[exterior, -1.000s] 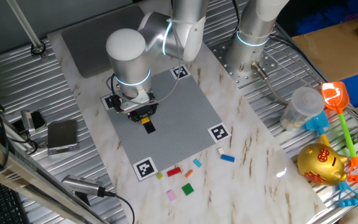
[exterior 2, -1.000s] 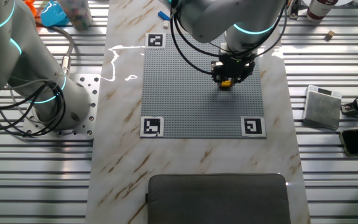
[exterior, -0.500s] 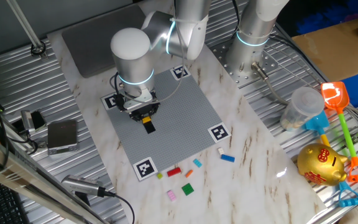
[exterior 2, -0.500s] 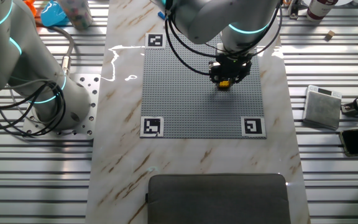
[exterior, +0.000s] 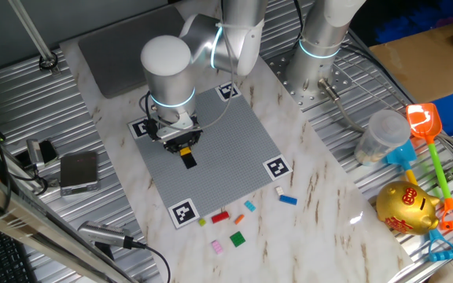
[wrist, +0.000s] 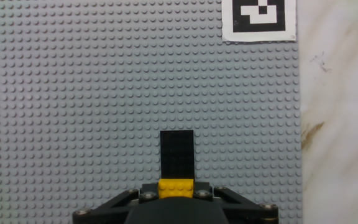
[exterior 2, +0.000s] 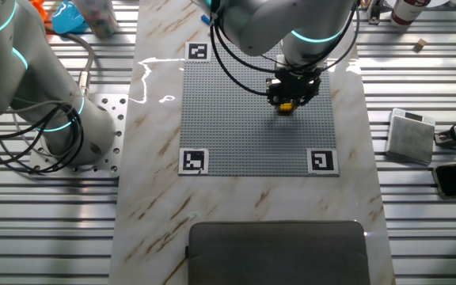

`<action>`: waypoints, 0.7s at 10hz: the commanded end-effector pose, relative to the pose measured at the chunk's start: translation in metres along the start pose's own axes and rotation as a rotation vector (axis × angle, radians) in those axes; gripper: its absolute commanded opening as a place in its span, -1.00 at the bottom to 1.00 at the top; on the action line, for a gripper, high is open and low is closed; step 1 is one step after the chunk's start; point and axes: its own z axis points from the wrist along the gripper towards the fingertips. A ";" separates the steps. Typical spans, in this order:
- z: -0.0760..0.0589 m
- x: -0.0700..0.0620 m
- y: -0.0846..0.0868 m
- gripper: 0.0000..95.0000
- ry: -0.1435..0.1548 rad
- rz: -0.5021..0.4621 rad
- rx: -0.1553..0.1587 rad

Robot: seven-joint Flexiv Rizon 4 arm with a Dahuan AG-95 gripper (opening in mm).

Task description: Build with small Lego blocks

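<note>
Grey studded plate (exterior: pixel 226 149): flat on the marble table (exterior: pixel 321 196), black-and-white markers (exterior: pixel 277 167) at its corners.
Gold piggy bank (exterior: pixel 406 207): far right, beside an orange toy shovel (exterior: pixel 425 126).
Dark mat (exterior 2: pixel 279 252): on the table's end.

White arm (exterior: pixel 166 61), cyan ring, black pincer (exterior: pixel 178 141)

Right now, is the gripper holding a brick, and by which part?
Yes: the gripper is shut on a yellow brick, pinched by its two opposite sides, just behind the black brick on the grey plate.
</note>
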 end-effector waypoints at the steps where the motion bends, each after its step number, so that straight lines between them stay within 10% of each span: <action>1: 0.012 0.000 -0.001 -1.00 0.000 0.003 0.005; 7: 0.017 0.001 -0.003 -1.00 -0.004 0.002 0.010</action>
